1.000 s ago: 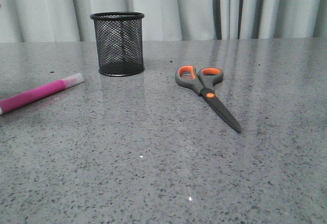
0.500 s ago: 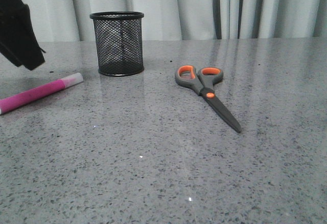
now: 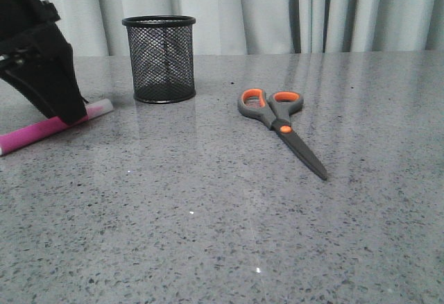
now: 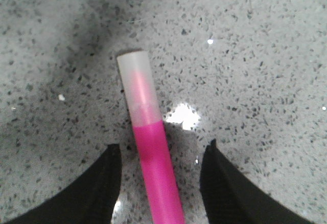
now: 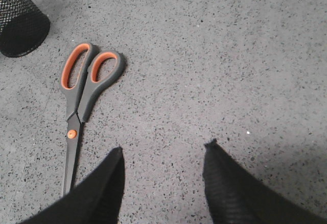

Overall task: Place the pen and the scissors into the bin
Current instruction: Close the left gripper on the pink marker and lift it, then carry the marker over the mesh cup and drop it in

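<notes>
The magenta pen with a whitish cap lies on the grey table at the far left. My left gripper is down over it near the cap end. In the left wrist view the pen lies between the open fingers, with a gap on each side, and the left gripper is not closed on it. The scissors lie flat in the middle right, handles toward the back. They also show in the right wrist view. My right gripper is open and empty above the table beside them. The black mesh bin stands upright at the back left.
Grey curtains hang behind the table's far edge. The speckled grey tabletop spreads toward the front. The bin's base also shows in a corner of the right wrist view.
My left arm has come in from the upper left and lowered onto the pen. The pen, scissors and bin have not moved.
</notes>
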